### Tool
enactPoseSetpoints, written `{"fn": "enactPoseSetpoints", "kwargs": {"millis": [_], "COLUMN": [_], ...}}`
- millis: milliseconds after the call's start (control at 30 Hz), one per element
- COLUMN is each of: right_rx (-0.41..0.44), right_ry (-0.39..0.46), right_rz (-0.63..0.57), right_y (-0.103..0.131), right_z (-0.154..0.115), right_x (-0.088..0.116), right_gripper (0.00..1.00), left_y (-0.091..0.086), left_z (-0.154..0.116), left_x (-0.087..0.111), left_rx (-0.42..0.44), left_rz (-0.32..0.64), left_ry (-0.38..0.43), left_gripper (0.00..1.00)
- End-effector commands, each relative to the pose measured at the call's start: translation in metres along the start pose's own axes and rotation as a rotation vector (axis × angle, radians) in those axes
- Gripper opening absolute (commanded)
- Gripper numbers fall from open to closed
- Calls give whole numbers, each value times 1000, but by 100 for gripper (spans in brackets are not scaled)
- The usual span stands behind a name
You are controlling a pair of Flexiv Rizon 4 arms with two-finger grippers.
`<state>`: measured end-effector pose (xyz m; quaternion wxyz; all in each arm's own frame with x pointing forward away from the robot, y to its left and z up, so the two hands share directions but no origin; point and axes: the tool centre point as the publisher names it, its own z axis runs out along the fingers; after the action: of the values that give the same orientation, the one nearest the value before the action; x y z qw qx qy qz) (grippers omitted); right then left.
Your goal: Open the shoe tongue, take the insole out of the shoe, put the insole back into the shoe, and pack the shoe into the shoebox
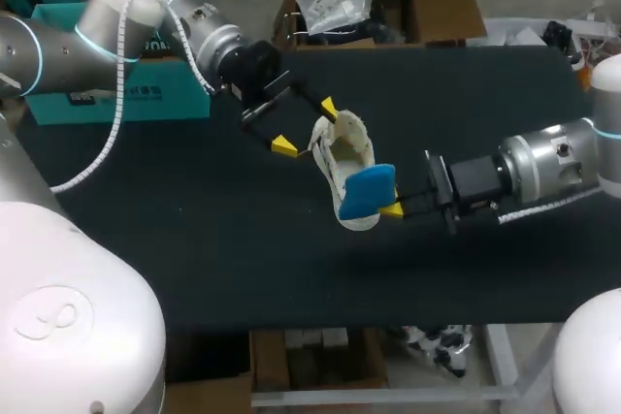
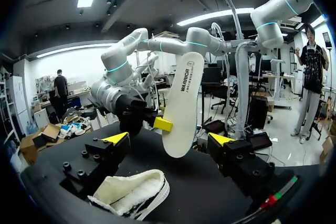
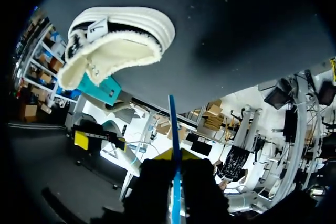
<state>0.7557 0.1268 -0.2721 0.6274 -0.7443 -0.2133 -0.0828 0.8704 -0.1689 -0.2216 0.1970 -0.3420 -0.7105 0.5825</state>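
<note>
Nearest the camera, the black counter (image 1: 194, 249) runs bare along its front edge. Next comes my right hand (image 1: 393, 208), reaching in from the right side and clamped on the insole (image 1: 369, 191) at its lower end. In the right wrist view the insole (image 3: 174, 129) shows edge-on as a thin blue line, pinched between the two dark fingers of that hand (image 3: 176, 156).

One face of the insole is blue and the other is white with dark print. From the left wrist view it (image 2: 181, 103) stands upright, clear of the counter, with the white face showing. It hangs over the near end of the shoe (image 1: 344, 162).

The shoe itself rests on the counter, between the two hands. It is white, with a ribbed white sole, black and white on the upper, and a cream fleecy lining (image 3: 113, 51) at its wide mouth.

Just beyond it, my left hand (image 1: 306, 126) has its yellow tips well apart and holds nothing. The far tip sits right beside the shoe's collar, but whether it touches cannot be told. In its own view, the shoe (image 2: 131, 195) lies below that hand (image 2: 168, 139).

Farthest back, under the left arm, a teal box (image 1: 116, 99) stands at the counter's far left, well apart from the shoe.
</note>
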Motion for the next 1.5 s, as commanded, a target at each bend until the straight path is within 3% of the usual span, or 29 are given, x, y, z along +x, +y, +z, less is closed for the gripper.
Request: {"fn": "enactPoseSetpoints", "kwargs": {"millis": [33,100,233,900,1500], "right_rx": [40,42,35,52,52], "right_ry": [-60,-98,-133,-158,-145], "right_rz": [21,33,28,23,13], "right_y": [8,8,8,6,4], "right_z": [4,6,9,6,5], "right_x": [0,-1,-3,-4,-4], "right_gripper": [0,0,0,0,0], "left_y": [10,10,13,19,19], "left_z": [-8,-7,-8,-15,-15], "left_x": [-17,-18,-19,-14,-14], "left_rx": [3,-14,-20,-15,-15], "left_rz": [17,12,6,7,7], "left_ry": [264,316,328,382,382], "left_gripper": [100,100,100,100,100]}}
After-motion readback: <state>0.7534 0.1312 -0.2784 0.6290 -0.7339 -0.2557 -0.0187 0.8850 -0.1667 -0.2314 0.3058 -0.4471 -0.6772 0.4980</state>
